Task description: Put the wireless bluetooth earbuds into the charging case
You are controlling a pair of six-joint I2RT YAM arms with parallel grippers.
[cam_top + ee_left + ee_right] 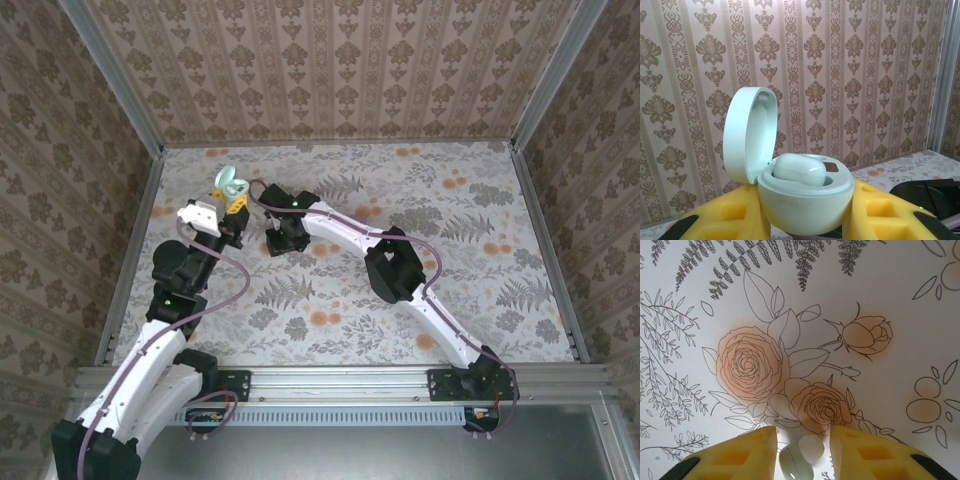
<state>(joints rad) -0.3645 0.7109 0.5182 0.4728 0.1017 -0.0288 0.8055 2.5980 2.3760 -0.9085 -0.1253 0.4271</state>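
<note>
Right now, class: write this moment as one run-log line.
left claw: holds charging case, lid open, first earbud seated | right claw: over table, second earbud between its jaws, grip unclear

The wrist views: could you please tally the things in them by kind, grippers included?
Charging case: 1
Earbuds: 2, one seated in the case, one between yellow fingers
Grippers: 2, left gripper and right gripper
Total: 5

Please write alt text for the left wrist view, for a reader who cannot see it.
An open pale mint charging case sits between the yellow fingers of the left gripper, its hinged lid raised and one white earbud inside. Patterned wallpaper is behind.
</note>
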